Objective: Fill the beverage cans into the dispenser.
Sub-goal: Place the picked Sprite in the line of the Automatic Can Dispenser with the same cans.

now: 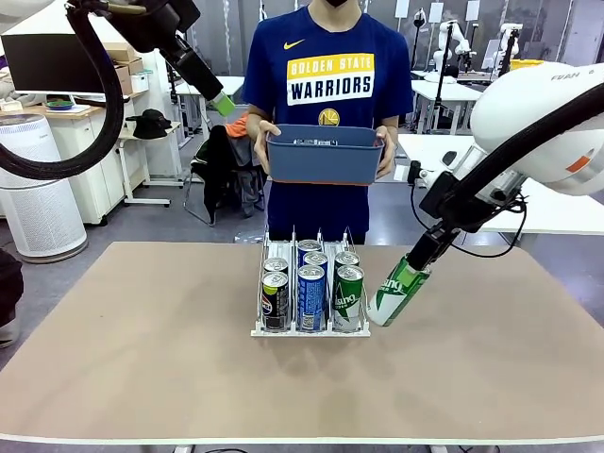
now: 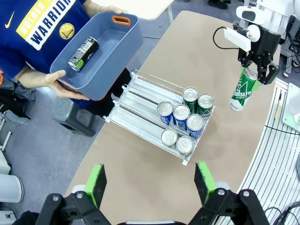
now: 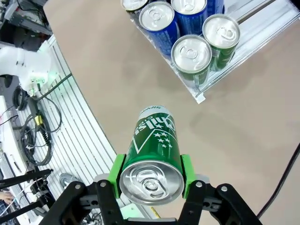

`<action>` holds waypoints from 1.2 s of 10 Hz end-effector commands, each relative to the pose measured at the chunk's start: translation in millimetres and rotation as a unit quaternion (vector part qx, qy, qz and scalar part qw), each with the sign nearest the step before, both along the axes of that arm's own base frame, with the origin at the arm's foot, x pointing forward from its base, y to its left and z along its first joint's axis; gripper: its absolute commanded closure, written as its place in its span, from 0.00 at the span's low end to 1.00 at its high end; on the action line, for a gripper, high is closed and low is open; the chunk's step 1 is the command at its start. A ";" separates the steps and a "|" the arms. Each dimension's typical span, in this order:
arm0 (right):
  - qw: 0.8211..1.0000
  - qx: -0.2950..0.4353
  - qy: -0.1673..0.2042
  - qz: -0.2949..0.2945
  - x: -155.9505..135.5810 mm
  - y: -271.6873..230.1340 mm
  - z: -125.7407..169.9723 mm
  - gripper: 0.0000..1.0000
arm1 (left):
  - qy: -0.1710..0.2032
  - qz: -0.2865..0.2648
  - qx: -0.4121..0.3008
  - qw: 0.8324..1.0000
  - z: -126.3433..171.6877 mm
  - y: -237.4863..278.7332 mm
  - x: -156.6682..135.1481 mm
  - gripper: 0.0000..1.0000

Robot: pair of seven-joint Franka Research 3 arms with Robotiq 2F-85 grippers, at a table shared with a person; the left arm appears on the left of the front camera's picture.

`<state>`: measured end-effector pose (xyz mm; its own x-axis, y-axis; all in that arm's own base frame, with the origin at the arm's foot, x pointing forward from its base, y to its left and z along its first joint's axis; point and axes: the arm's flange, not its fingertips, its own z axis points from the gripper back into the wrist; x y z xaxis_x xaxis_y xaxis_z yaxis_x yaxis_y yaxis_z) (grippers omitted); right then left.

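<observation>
The right gripper gripped a tilted green can just beside the dispenser; the left gripper hung open. Next it likely needed lifting over the right lane.

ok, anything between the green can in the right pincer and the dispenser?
Nothing: bare tabletop between the green can in the right pincer and the dispenser, clearest in the right wrist view. The front view shows a narrow gap there.

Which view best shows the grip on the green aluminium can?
Right wrist view: the right gripper's green pads clamp the green aluminium can just under its silver top. Front view shows it tilted beside the clear-plastic dispenser; left wrist view, small and distant.
</observation>
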<state>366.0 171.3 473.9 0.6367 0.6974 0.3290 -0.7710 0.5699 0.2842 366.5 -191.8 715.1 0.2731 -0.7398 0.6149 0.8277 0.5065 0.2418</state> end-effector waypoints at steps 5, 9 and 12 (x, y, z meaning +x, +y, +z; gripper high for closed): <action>0.999 0.009 -0.035 -0.004 8.7 33.1 -24.8 0.42 | 0.000 0.002 0.001 1.000 -0.6 1.0 0.3 0.00; 0.997 0.008 -0.077 0.015 28.0 44.2 -36.2 0.42 | 0.000 0.002 0.001 1.000 -0.6 1.0 0.3 0.00; 0.995 0.012 -0.100 0.020 45.0 51.3 -38.2 0.42 | 0.000 0.002 0.001 1.000 -0.6 1.0 0.3 0.00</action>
